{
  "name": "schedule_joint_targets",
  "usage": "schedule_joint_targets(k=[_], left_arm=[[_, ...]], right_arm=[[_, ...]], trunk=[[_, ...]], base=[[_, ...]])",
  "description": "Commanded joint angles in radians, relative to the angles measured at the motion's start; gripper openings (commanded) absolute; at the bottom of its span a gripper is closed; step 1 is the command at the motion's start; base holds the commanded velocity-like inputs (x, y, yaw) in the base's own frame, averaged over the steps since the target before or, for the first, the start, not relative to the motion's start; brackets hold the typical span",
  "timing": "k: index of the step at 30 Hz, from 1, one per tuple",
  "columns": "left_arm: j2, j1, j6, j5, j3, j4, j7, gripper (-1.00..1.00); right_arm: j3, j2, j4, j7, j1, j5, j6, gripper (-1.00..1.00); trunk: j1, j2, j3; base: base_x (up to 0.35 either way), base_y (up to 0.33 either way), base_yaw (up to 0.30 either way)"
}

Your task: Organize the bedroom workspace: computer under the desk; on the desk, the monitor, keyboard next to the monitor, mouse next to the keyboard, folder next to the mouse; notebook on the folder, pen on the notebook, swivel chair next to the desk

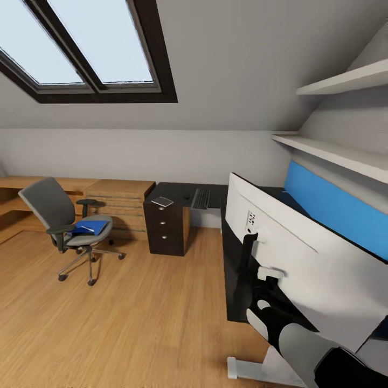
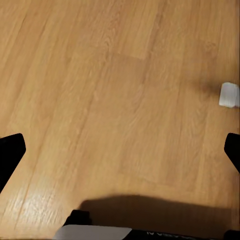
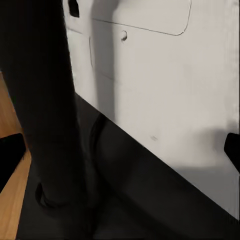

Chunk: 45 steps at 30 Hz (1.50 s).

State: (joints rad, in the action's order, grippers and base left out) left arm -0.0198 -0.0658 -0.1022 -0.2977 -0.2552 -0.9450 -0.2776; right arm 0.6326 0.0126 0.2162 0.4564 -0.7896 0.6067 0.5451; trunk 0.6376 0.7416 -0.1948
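The monitor (image 1: 302,258) stands on the black desk (image 1: 178,189) with its white back toward me. My right gripper (image 3: 120,155) is open, close beside the monitor's black stand (image 3: 45,100) and white back. The keyboard (image 1: 201,198) and the grey notebook (image 1: 162,202) lie on the desk's far part. A small dark shape left of the keyboard is too small to name. The blue folder (image 1: 90,227) lies on the swivel chair (image 1: 64,226) at the left, apart from the desk. My left gripper (image 2: 120,150) hangs open over the wood floor (image 2: 100,90). The pen lies on the folder; the computer is out of view.
Dark drawers (image 1: 164,231) sit under the desk's far end, with a light wooden chest (image 1: 116,207) beside them. A blue wall panel (image 1: 334,207) and white shelves (image 1: 334,153) are on the right. A white desk foot (image 2: 229,94) rests on the floor.
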Motion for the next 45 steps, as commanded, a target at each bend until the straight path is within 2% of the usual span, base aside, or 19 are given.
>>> schedule_joint_targets(k=[1,9,26,45], left_arm=[[0.001,0.0,-0.004,-0.008,-0.001,-0.003,-0.007,1.0],[0.0,0.0,-0.004,-0.008,0.023,-0.003,-0.006,1.0],[0.0,0.0,-0.004,-0.008,0.024,-0.002,-0.006,1.0],[-0.002,0.0,-0.004,-0.006,0.015,-0.003,-0.003,1.0]], right_arm=[[0.009,0.0,0.0,0.005,-0.001,0.007,0.003,1.0],[0.009,0.0,0.0,0.005,-0.001,0.007,0.003,1.0],[0.01,0.001,0.0,0.004,-0.001,0.005,0.003,1.0],[0.011,0.001,0.008,0.004,0.0,0.005,0.004,1.0]], trunk=[[0.0,0.001,-0.001],[0.0,0.001,-0.001],[0.0,0.001,-0.001],[0.0,0.001,-0.001]], base=[[-0.098,-0.299,0.0],[-0.027,-0.333,0.0],[0.044,-0.333,0.0],[0.003,-0.026,0.0]])
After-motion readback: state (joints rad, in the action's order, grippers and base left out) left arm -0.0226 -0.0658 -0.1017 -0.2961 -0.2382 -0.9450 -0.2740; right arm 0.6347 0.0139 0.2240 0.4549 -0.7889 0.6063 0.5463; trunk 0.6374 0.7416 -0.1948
